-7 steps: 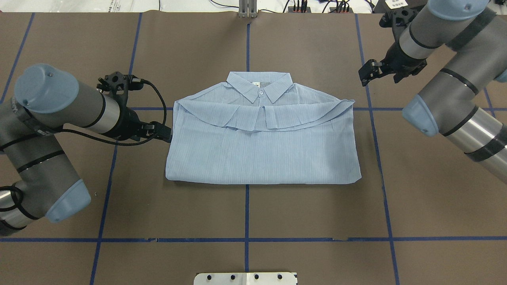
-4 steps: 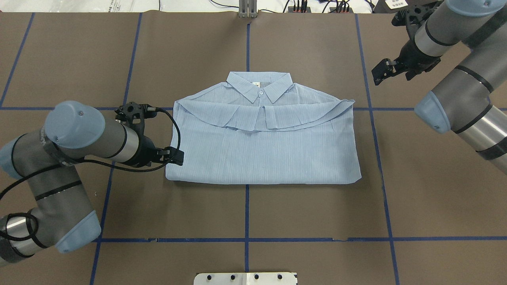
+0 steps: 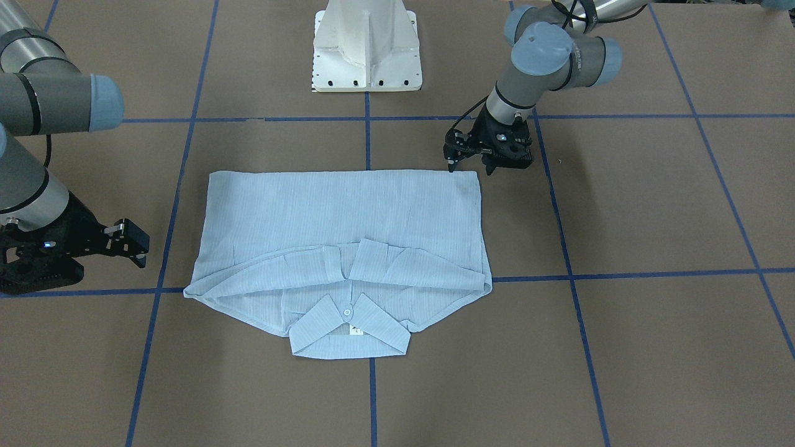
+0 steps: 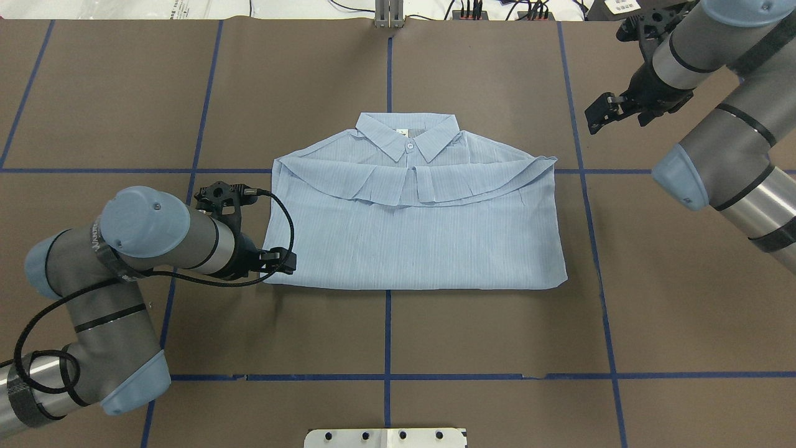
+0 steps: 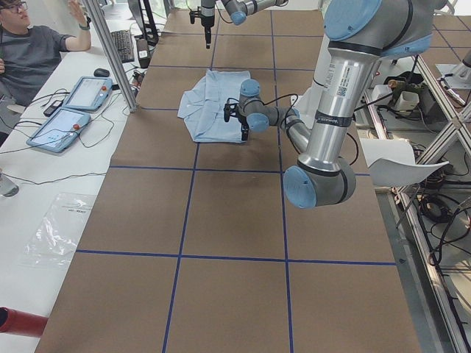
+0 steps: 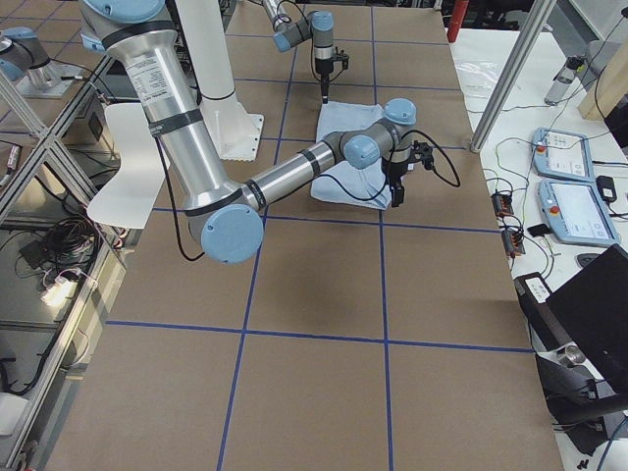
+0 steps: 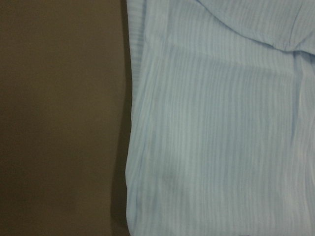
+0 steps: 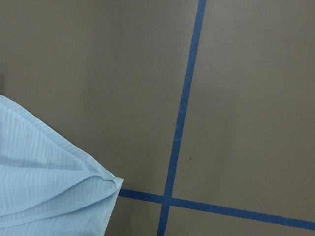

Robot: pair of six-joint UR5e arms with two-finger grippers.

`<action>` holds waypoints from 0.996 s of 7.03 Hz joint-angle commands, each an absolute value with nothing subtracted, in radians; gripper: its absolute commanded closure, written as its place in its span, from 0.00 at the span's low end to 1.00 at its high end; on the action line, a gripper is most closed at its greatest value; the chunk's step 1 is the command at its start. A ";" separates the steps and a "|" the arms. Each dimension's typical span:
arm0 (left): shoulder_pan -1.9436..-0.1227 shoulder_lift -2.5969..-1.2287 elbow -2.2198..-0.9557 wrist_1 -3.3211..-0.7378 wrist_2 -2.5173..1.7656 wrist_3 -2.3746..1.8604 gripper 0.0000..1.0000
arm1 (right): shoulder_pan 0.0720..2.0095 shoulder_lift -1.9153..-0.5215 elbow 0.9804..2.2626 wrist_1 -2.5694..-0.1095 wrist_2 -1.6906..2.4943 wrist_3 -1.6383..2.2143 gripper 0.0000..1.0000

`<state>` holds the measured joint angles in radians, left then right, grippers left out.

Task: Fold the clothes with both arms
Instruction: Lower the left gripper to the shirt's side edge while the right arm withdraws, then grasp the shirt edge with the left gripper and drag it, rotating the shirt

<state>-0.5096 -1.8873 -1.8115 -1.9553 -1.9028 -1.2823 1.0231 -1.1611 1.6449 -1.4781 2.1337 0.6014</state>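
Since a second before, my left gripper (image 4: 283,261) had slid along the shirt's (image 4: 413,239) side edge to its near left corner, fingers apart as far as I could judge from across the table. My right gripper (image 4: 596,116) had drawn back toward the far right and hung well clear of the cloth, its fingers also parted. The shirt had not shifted: it lay folded flat mid-table (image 4: 497,336), collar away from me. I counted one shirt, two arms, and one button at the collar.

pale blue finely striped shirt (image 4: 413,242), brown table (image 4: 497,323), blue lines (image 4: 387,330).
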 commanded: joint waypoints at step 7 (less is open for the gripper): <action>-0.476 -1.907 -1.798 -1.956 -1.905 -1.285 1.00 | 1.023 -1.175 1.649 -1.474 2.131 0.603 0.00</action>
<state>-0.4737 -1.9043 -1.7893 -1.9565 -1.9056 -1.2852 1.0231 -1.1736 1.6489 -1.4742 2.1308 0.6028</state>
